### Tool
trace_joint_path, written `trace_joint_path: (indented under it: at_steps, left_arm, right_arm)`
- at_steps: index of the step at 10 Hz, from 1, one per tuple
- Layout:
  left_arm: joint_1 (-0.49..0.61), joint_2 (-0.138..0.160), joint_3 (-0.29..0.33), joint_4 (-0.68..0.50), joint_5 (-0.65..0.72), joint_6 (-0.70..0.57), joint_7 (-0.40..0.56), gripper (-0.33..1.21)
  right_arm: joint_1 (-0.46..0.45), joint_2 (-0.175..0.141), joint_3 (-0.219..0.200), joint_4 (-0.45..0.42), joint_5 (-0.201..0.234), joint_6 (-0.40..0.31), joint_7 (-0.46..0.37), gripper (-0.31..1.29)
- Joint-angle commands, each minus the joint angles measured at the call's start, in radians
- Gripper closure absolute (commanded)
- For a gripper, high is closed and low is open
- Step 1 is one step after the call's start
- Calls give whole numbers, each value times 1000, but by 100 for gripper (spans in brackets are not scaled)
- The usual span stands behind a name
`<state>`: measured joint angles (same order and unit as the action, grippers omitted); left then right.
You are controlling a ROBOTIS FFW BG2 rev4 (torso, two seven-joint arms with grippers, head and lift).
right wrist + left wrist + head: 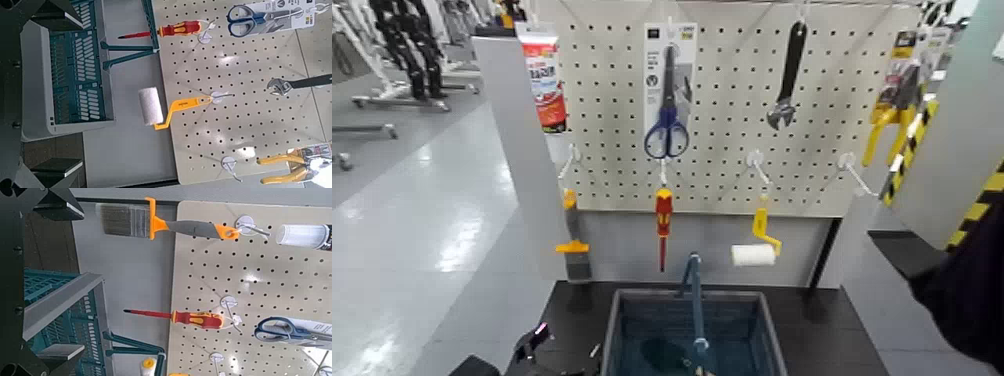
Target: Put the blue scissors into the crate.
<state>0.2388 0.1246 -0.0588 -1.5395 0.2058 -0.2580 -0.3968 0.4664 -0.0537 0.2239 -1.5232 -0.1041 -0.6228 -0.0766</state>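
Observation:
The blue scissors (667, 112) hang on their white card high on the pegboard, blades up and blue loops down. They also show in the left wrist view (286, 329) and the right wrist view (252, 17). The crate (632, 340) stands on the dark table below the board, its handle bar (694, 300) raised. My left gripper (59, 280) is open and empty, low at the table's front left, far from the scissors. My right gripper (55, 90) is open and empty, low on the right, out of the head view.
On the pegboard (732, 190) hang a red-and-yellow screwdriver (663, 222) under the scissors, a black wrench (787, 80), a yellow-handled roller (757, 245), an orange-handled brush (573, 245), a tube (545, 80) and yellow pliers (892, 105). Bare hooks (757, 165) stick out.

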Motion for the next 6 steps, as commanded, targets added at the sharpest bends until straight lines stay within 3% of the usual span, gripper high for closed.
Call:
trace_joint_path:
  at_steps: [1,6]
  left_arm:
    - [-7,1,-4,-11,7,13,0,13]
    - [-64,24,-6,-103,60,151,-43,15]
  right_arm:
    - [0,2,-2,2,0,0,1,9]
    - [0,2,-2,2,0,-2,3,9]
